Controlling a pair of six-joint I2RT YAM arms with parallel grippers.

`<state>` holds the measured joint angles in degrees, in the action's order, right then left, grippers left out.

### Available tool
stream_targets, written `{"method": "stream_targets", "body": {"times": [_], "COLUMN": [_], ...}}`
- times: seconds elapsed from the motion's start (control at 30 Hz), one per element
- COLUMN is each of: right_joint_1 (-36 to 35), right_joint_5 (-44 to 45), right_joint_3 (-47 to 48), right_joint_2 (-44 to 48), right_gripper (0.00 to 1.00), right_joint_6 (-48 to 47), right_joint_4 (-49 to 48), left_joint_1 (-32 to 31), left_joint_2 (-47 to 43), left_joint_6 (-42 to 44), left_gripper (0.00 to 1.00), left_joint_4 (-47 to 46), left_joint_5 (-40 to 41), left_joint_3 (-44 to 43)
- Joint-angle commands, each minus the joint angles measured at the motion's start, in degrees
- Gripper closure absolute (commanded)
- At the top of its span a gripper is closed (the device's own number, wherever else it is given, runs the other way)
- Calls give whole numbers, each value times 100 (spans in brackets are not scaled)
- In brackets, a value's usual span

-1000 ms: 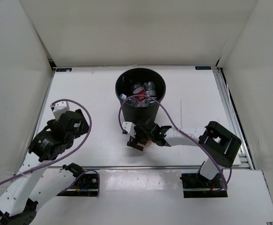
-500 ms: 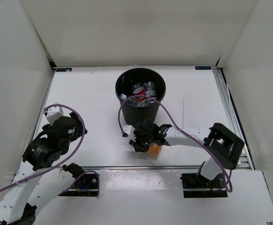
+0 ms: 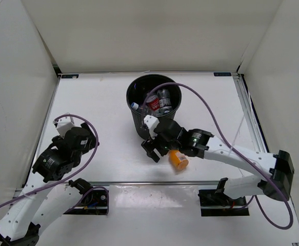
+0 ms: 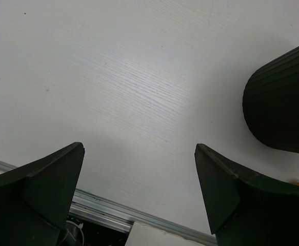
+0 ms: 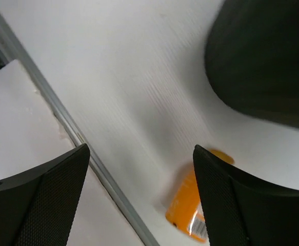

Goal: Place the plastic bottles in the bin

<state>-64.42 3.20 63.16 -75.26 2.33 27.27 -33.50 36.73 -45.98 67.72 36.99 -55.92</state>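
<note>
The black bin stands at the table's middle back with several clear plastic bottles inside, some with red labels. A stubby orange bottle lies on its side on the table in front of the bin. My right gripper hovers open just left of it, holding nothing. In the right wrist view the orange bottle lies below, next to the right finger of that gripper, and the bin is at upper right. My left gripper is wide open over bare table, the bin to its right.
A metal rail runs along the table's near edge, just in front of the orange bottle. White walls enclose the table on three sides. A purple cable arcs from the right arm over the bin's rim.
The right gripper stayed open by the orange bottle and rose toward the bin without it; the bottle now lies on the table. The right arm stretched out. The left arm shifted slightly.
</note>
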Motion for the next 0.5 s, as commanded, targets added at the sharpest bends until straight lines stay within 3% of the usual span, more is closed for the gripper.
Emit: {"method": "stream_targets", "body": {"times": [0.0, 0.23, 0.47], "right_joint_1": [0, 185, 1053], "right_joint_5": [1101, 1692, 1185], "right_joint_3": [-275, -1006, -1902], "right_joint_2": [582, 1066, 1172], "right_gripper": [14, 6, 5], "right_joint_6": [1196, 1481, 1138], "right_joint_4": [893, 1176, 403], "left_joint_1": [19, 19, 19], "left_joint_2": [80, 80, 80], "left_joint_6": [54, 54, 106], "left_gripper": [0, 0, 0], "left_joint_4": [-163, -163, -110], "left_joint_5": [-17, -17, -17], "left_joint_3": [20, 20, 20]}}
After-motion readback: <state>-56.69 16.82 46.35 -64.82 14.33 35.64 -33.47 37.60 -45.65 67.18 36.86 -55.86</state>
